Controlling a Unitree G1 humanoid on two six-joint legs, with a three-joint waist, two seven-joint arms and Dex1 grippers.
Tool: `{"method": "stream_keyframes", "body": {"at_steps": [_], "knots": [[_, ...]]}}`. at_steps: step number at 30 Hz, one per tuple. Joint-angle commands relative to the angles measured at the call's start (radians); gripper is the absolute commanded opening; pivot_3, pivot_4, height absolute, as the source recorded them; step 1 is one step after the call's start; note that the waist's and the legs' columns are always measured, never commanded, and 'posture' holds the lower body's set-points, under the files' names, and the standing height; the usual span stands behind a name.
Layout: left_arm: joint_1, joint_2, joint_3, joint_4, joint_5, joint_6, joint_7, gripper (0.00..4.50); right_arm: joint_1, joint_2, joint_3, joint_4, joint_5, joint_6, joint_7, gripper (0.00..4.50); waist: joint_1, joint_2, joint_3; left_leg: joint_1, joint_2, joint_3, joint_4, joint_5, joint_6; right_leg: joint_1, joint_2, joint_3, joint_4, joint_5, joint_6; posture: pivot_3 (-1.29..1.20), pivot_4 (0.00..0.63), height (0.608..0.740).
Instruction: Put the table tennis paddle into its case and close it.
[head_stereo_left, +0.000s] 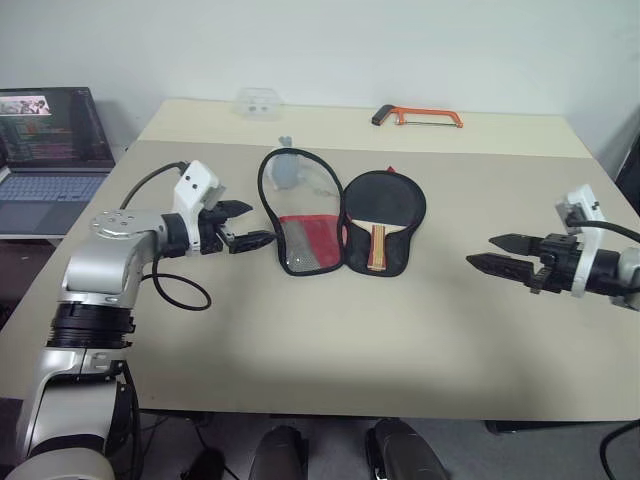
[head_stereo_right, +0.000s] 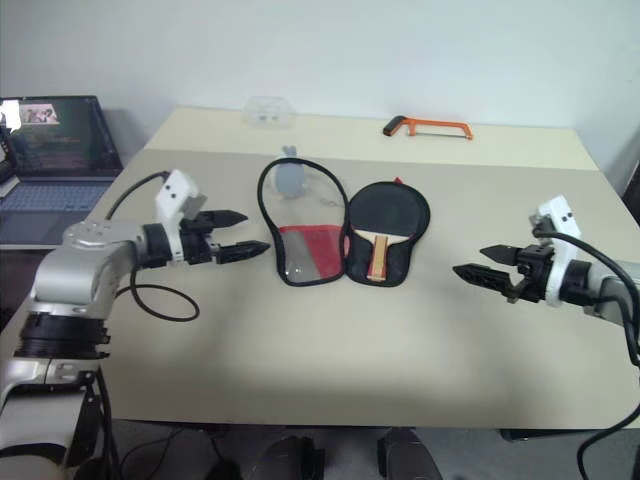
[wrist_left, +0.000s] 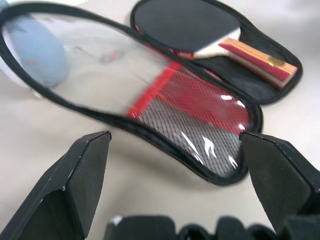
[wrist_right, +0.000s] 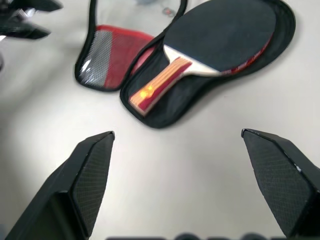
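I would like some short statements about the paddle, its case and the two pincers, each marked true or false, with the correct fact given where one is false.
1. The paddle lies inside the right half of the open case. True.
2. The case is zipped shut. False: it lies spread open on the table, both halves flat.
3. The left pincer holds the rim of the case. False: it is open and empty, just left of the case.
4. The right pincer is open and holds nothing. True.
5. An orange hacksaw lies at the far edge of the table. True.
6. The laptop stands on the table beside the case. False: it stands on a separate surface to the left of the table.
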Motion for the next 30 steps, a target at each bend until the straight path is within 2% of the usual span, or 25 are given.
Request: {"method": "stream_keyframes", "body": {"at_steps": [1,4,7,11,16,20,24,28,30], "knots": [[0.022,0.076,0.053,0.013,0.010,-0.044,-0.034,4.50,0.019,-0.068,0.024,0.032,-0.098,-0.201,0.170,4.47,0.000,0.000,0.000,0.000,0.000,0.000,0.000,0.000,0.000,0.000,0.000,0.000,0.000,0.000,0.000,0.00,0.150,0.740],[0.027,0.110,0.051,0.093,0.058,-0.098,-0.014,4.50,0.020,-0.080,0.034,0.070,-0.137,-0.310,0.259,4.47,0.005,0.000,0.000,0.001,0.000,0.000,0.001,0.000,0.000,0.001,-0.001,-0.001,0.000,0.000,0.000,0.00,0.150,0.740],[-0.005,0.124,0.010,0.229,0.168,-0.190,0.066,4.50,0.019,-0.093,0.043,0.090,-0.177,-0.379,0.308,4.47,0.014,0.000,0.000,0.001,-0.001,0.000,0.001,0.000,0.000,0.001,-0.002,-0.002,0.001,0.000,0.000,0.00,0.150,0.740],[-0.042,0.097,0.031,0.321,0.149,-0.225,0.029,4.50,0.033,-0.096,0.021,0.093,-0.188,-0.419,0.343,4.47,0.027,0.000,0.000,0.000,-0.001,0.000,0.002,0.000,0.000,0.001,-0.002,-0.002,0.001,0.000,0.000,0.00,0.150,0.740],[-0.076,0.026,0.031,0.364,0.141,-0.278,0.034,4.50,0.048,-0.101,-0.009,0.116,-0.190,-0.444,0.358,4.47,0.040,0.000,0.000,0.000,-0.001,0.000,0.002,0.000,0.000,0.002,-0.003,-0.003,0.001,0.000,0.000,0.00,0.150,0.740],[-0.064,-0.007,-0.053,0.377,0.219,-0.329,0.012,4.50,0.045,-0.111,-0.037,0.127,-0.185,-0.439,0.353,4.47,0.039,0.000,0.000,0.000,-0.001,0.000,0.004,0.000,0.000,0.003,-0.003,-0.003,0.002,0.000,0.000,0.00,0.150,0.740],[-0.148,-0.110,-0.109,0.481,0.288,-0.405,0.079,4.50,0.066,-0.099,-0.064,0.057,-0.170,-0.413,0.316,4.47,0.040,0.000,0.000,0.001,-0.001,0.000,0.004,0.000,-0.001,0.003,-0.003,-0.003,0.003,0.000,0.000,0.00,0.150,0.740],[-0.215,-0.155,-0.107,0.548,0.298,-0.436,0.091,4.50,0.089,-0.098,-0.094,0.026,-0.163,-0.399,0.292,4.47,0.039,0.000,0.000,0.000,-0.001,-0.001,0.007,0.000,0.000,0.004,-0.003,-0.004,0.003,0.000,0.000,0.00,0.150,0.740],[-0.236,-0.160,-0.104,0.572,0.297,-0.441,0.080,4.11,0.106,-0.102,-0.105,0.018,-0.171,-0.403,0.283,4.50,0.036,0.000,0.000,0.000,-0.001,-0.001,0.007,0.000,0.000,0.004,-0.003,-0.003,0.003,0.000,0.000,0.00,0.150,0.740]]}}
